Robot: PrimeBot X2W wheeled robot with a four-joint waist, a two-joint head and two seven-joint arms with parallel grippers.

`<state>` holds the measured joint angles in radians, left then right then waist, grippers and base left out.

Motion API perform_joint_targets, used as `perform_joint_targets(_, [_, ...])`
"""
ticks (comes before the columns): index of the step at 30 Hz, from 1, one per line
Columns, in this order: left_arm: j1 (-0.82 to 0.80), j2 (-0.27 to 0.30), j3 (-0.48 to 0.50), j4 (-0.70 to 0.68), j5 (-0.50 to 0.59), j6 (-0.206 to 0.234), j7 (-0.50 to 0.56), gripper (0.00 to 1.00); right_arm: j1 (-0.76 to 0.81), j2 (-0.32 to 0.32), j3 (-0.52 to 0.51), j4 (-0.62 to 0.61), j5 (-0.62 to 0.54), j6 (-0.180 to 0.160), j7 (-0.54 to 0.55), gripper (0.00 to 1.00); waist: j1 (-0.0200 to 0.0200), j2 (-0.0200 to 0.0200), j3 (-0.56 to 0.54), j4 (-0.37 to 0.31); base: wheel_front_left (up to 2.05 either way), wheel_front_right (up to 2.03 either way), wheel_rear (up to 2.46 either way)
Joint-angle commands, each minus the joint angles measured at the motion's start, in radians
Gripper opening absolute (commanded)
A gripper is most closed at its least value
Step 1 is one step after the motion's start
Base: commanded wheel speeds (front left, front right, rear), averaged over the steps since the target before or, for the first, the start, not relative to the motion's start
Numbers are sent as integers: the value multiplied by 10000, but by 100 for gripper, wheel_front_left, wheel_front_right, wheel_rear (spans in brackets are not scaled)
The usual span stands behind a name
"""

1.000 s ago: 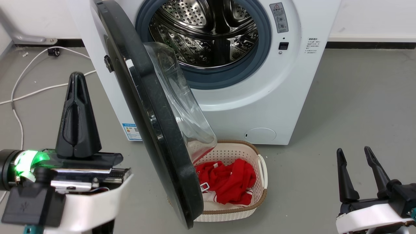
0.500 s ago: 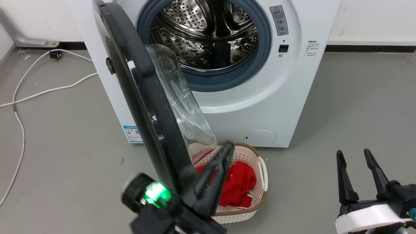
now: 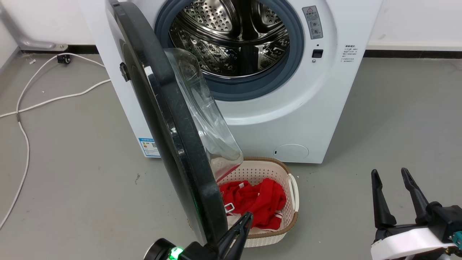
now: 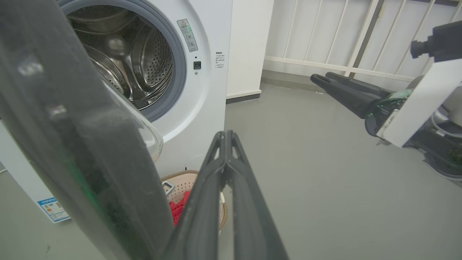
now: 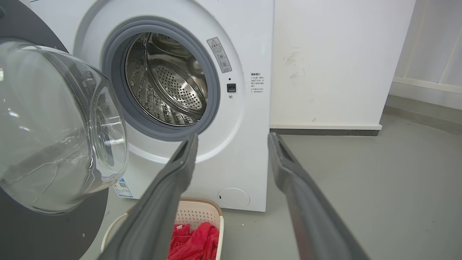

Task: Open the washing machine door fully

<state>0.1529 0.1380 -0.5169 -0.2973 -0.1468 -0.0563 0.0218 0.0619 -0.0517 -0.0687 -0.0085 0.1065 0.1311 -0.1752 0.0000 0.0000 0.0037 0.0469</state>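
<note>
Door: I see the washing machine door (image 3: 169, 119) swung out on its hinge at the left side of the washing machine (image 3: 288, 119). It stands nearly edge-on to my head camera, and its clear bowl bulges toward the right.

Opening: the steel drum and its blue-grey ring are fully exposed, and the door stands roughly square to the machine's front.

Left hand: my left hand (image 3: 247, 216) is at the bottom of the head view. Its two fingers are pressed together along their length, and it has hold of nothing.

Left hand and door: the hand is just beside the door's lowest edge, on the bowl side, pointing up over the basket (image 3: 292, 187). On the left wrist camera the door (image 4: 72, 144) looms dark and blurred, close on the left of the hand (image 4: 225, 134). I cannot tell whether they touch.

Right hand: my right hand (image 3: 389, 173) sits low on the right with its fingers spread apart and empty.

Right hand and door: the right hand is well apart from the door. Its wrist camera looks between the fingers (image 5: 231, 137) at the machine (image 5: 245, 144), with the door's bowl (image 5: 54, 126) at far left.

Floor: the basket stands under the door with red clothes (image 3: 260, 202) in it. A white cable (image 3: 21, 108) trails at left.
</note>
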Motion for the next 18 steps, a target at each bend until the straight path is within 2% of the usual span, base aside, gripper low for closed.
perform_joint_targets(1, [-80, -18, 35, 80, 59, 63, -64, 0, 21, 29, 27, -13, 52, -7, 6, 100, 0, 0, 18, -2, 0, 0, 0])
perform_joint_targets(9, [-753, -310, 417, 878, 14, 412, -876, 0, -106, 29, 57, 15, 141, -7, 73, 100, 0, 0, 219, -64, 0, 0, 0])
perform_joint_targets(18, [-1168, -420, 587, 1457, -125, 614, -1181, 0, -218, 30, 109, 90, 257, -7, 61, 100, 0, 0, 332, -131, 0, 0, 0])
